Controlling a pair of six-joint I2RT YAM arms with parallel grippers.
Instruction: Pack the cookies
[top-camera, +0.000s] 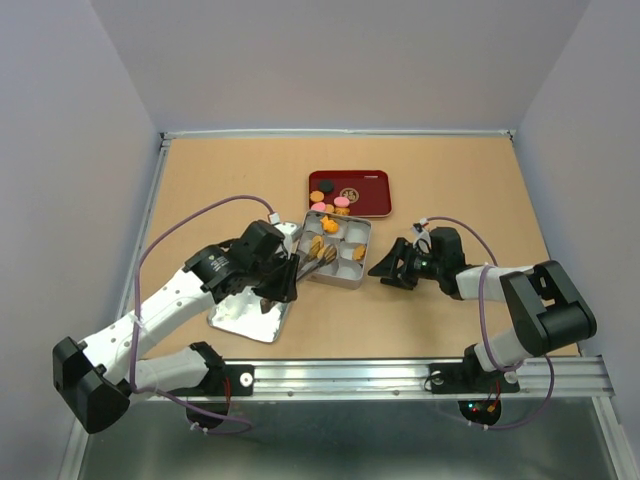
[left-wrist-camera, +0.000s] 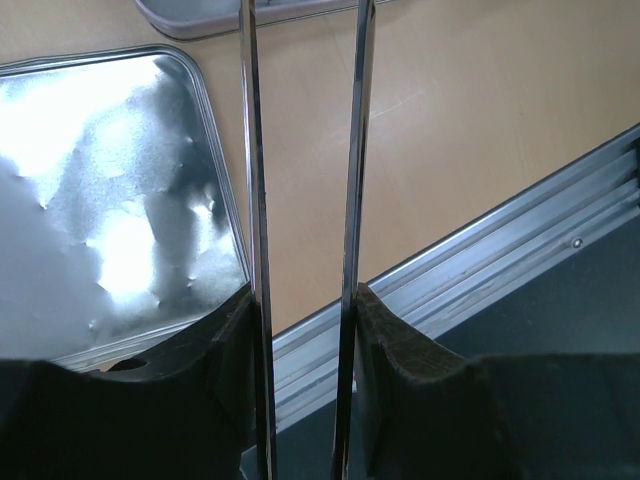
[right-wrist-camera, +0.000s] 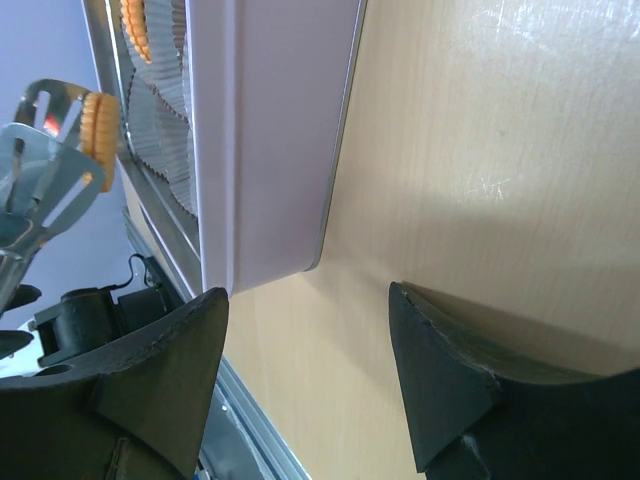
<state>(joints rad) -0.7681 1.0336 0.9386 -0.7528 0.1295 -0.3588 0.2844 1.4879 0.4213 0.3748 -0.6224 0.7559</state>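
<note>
Steel tongs (left-wrist-camera: 258, 250) are clamped between the fingers of the left gripper (left-wrist-camera: 305, 300). Their two arms are held a little apart and run up out of the left wrist view, so the tips are not seen there. The tips are shown in the right wrist view, where an orange cookie (right-wrist-camera: 98, 140) is caught at the flat slotted ends, over the open face of the tin (right-wrist-camera: 265, 150). Pleated paper cups (right-wrist-camera: 160, 130) lining the compartments are seen only from that side. From overhead, the tips are placed over the tin, just to the 9 o'clock side of its centre. Orange and yellow pieces are seen in a few of its nine compartments, mostly along the 12 and 9 o'clock sides. The tin's lid (left-wrist-camera: 100, 200) lies flat on the table (top-camera: 450, 180) at 8 o'clock of the tin, under the left wrist. The right gripper (right-wrist-camera: 307, 297) is held at 3 o'clock of the tin with its jaws spread, and the tin's side wall is just ahead and not touched. At 12 o'clock of the tin, the dark red tray (top-camera: 372, 195) holds the remaining cookies (top-camera: 341, 201): pink, orange and dark brown.
</note>
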